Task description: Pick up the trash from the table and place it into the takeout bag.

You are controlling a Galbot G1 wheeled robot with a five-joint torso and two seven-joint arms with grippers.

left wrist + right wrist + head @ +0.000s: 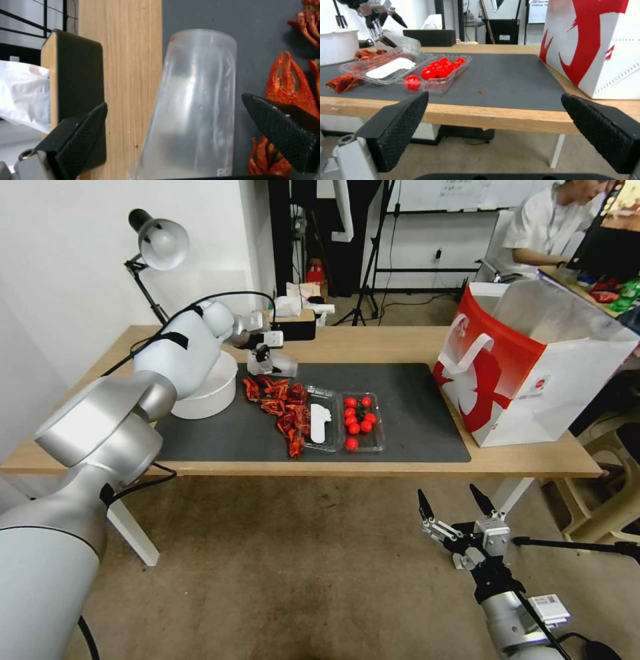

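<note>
We are looking at the clear plastic cup, lying on its side on the dark mat near the tabletop's far edge, left of centre. It is sitting between the open fingers of the left pincer, not yet clamped. We are judging the step as the grasp: next, closing squarely without crushing the thin wall. Crayfish shells are lying just beside it. The takeout bag is standing at the right end. The right pincer is waiting open, below the near edge.
</note>
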